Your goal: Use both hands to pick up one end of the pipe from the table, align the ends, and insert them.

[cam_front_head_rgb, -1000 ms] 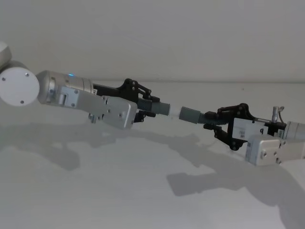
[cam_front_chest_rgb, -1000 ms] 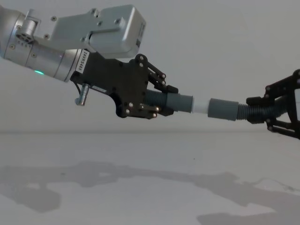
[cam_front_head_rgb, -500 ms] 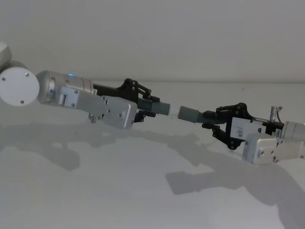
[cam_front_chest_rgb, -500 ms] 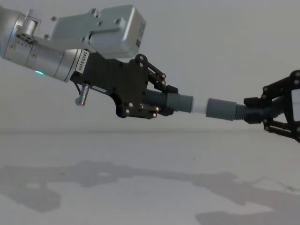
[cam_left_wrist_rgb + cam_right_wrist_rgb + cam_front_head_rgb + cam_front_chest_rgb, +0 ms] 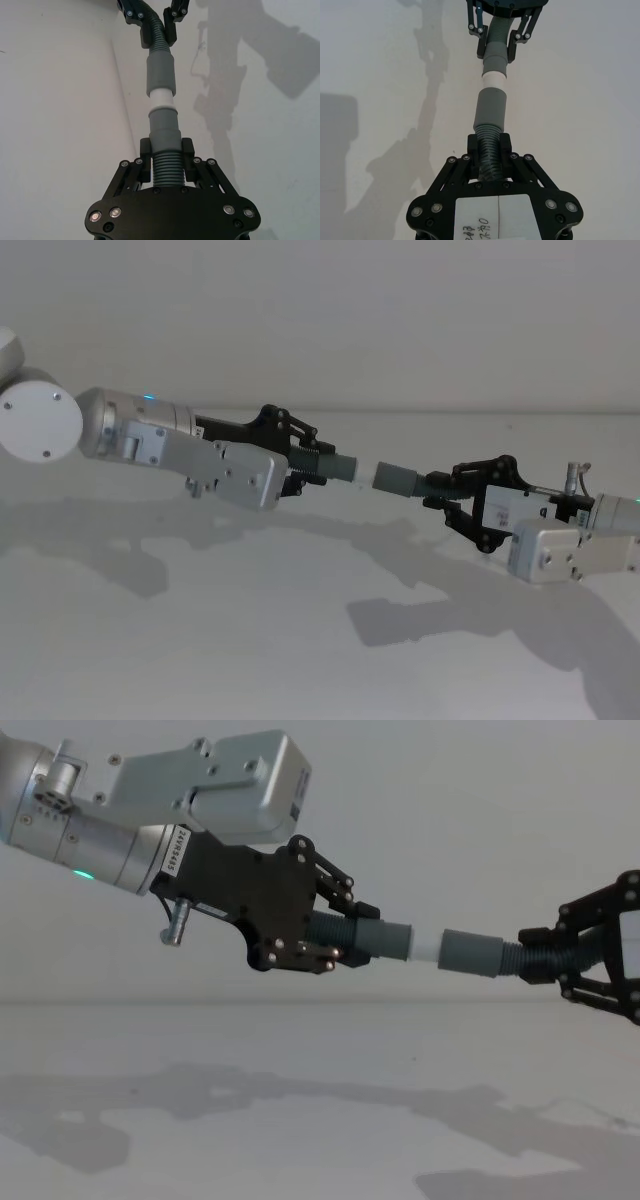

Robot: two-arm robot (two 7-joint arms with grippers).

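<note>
While both hover above the plain white matte worktop (image 5: 320, 1120), the left claw (image 5: 340, 933) clamps 1 ribbed dark-grey hose (image 5: 325, 934), its white tip (image 5: 424, 948) entering the smooth grey cuff (image 5: 472, 953) of the right claw (image 5: 545, 960)'s clamped hose (image 5: 535, 961).

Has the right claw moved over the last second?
Yes. In the chest view the right claw has edged toward the static left claw, shortening the white tip showing between the cuffs.

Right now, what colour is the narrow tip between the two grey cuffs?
White tip, clearest in the left wrist view.
</note>
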